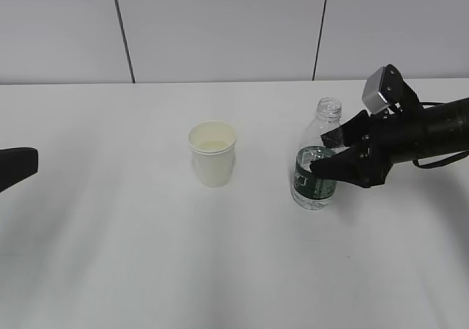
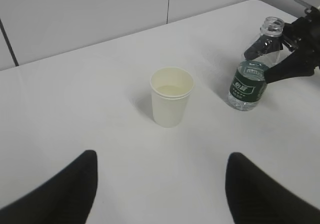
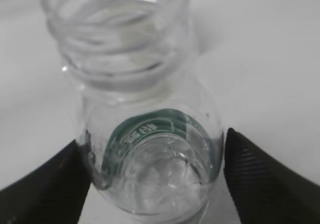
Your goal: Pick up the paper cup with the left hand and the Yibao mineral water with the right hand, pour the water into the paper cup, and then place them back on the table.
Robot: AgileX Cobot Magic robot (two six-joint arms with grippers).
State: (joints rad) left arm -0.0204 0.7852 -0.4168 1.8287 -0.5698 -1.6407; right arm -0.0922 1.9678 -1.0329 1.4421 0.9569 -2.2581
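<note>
The paper cup stands upright on the white table, with what looks like a little liquid inside; it also shows in the left wrist view. The Yibao mineral water stands capless to its right, partly filled. My right gripper straddles the bottle at label height. In the right wrist view the bottle sits between the jaws of the gripper: the left finger touches it and a thin gap shows at the right finger. My left gripper is open and empty, well short of the cup, at the left edge of the exterior view.
A grey panelled wall stands behind the table's far edge. The right arm stretches in from the right edge above the table.
</note>
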